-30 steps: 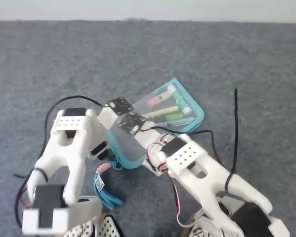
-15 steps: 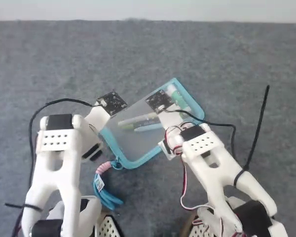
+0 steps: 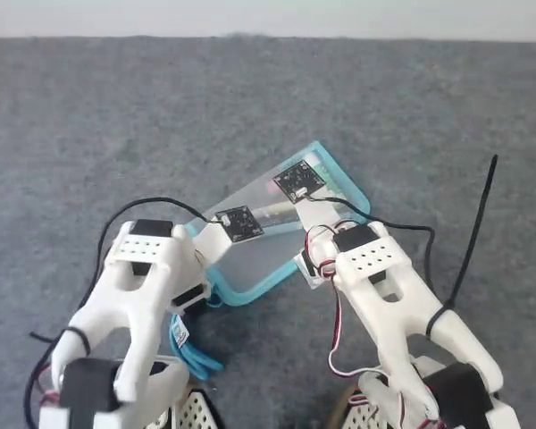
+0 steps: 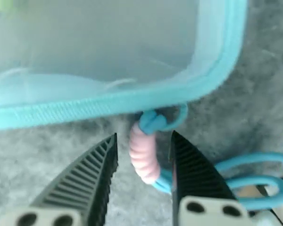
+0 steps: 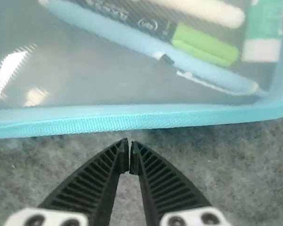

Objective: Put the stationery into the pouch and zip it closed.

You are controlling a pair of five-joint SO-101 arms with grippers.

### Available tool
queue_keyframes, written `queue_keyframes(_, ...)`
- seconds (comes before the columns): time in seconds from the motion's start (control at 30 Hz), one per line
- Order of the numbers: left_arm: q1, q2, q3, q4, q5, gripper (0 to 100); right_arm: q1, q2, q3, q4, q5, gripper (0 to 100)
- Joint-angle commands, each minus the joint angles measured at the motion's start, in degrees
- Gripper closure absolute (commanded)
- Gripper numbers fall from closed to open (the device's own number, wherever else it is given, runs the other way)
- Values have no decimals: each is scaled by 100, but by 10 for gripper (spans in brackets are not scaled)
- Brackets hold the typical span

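A clear pouch (image 3: 261,259) with teal trim lies on the grey carpet between both arms. Pens, a green marker and a glue stick (image 5: 205,44) lie inside it. The pink zipper pull (image 4: 144,155) hangs from the teal zipper edge (image 4: 108,106) at the pouch's near corner. My left gripper (image 4: 144,137) is open, with one finger on each side of the pull and neither touching it. My right gripper (image 5: 128,143) is shut on nothing, its tips on the carpet just short of the pouch's teal edge (image 5: 132,120).
A blue cord (image 3: 194,350) tied to the zipper pull lies looped on the carpet by the left arm's base, also seen as the blue cord (image 4: 257,162) beside the left fingers. A black cable (image 3: 472,234) sticks up to the right of the right arm.
The right arm swung right, off the pouch's middle to its right side. The left arm drew back, then moved in to the pouch's near corner.
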Motion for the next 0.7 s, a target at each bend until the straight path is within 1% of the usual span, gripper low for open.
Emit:
queue_keyframes(0.0, 44, 352, -22, -431, -62, 827, 48, -92, -281, 40, -18, 991)
queue_keyframes(0.07, 35, 615, -22, -642, -62, 828, 48, -92, -281, 40, -18, 991)
queue_keyframes(0.13, 35, 826, -75, -659, -26, 848, 48, -101, -281, 66, -18, 991)
queue_keyframes(0.33, 97, 905, -198, -571, 62, 987, 57, -119, -281, 66, -18, 991)
queue_keyframes(0.43, 97, 905, -224, -571, 88, 990, 75, -127, -281, 66, -18, 991)
queue_keyframes(0.57, 97, 730, -356, -554, 448, 990, 84, -127, -281, 66, -18, 991)
queue_keyframes(0.67, 105, 202, -541, -79, 466, 990, 84, -110, -281, 66, -18, 991)
